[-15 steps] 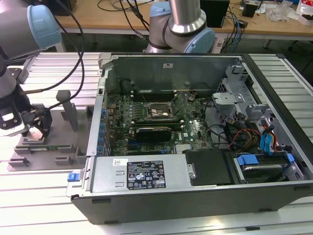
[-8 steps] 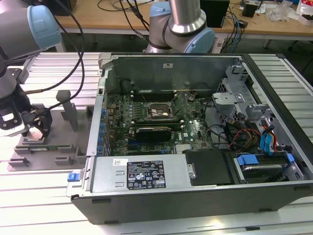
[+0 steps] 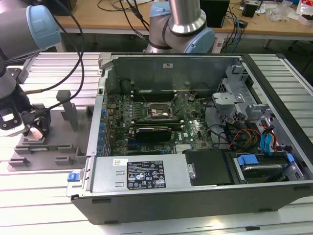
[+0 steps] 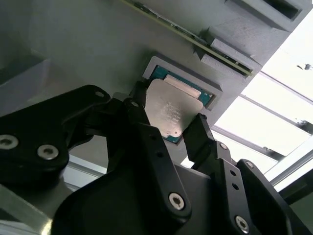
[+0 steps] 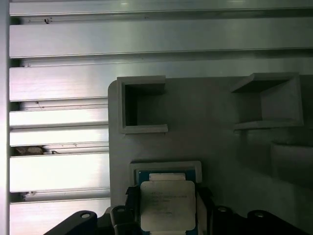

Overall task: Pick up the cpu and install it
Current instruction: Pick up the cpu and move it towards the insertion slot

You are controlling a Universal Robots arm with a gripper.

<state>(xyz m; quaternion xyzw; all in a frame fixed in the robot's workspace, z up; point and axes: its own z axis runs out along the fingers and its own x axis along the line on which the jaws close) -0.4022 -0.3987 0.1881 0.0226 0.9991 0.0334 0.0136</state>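
The cpu (image 4: 171,110), a flat square chip with a silvery top, sits in a recess (image 4: 208,97) of a grey holder plate (image 5: 210,142) in both wrist views. My gripper (image 4: 168,115) straddles it, with one black finger (image 4: 139,100) against one side and the other finger (image 4: 199,133) against the opposite side. In the first wrist view the cpu (image 5: 167,205) lies between the same fingers of the gripper (image 5: 167,208). In the exterior view the gripper (image 3: 34,131) hangs low over the holder plate (image 3: 54,147) at that view's far left. The motherboard's cpu socket (image 3: 157,111) lies inside the open computer case (image 3: 195,191).
Grey upright blocks (image 3: 68,110) stand on the holder plate near the gripper. Two open box-shaped pockets (image 5: 142,105) rise from the plate beyond the cpu. Ribbed aluminium table (image 5: 58,83) surrounds the plate. Cables and a drive cage (image 3: 234,98) crowd the case at the exterior view's right.
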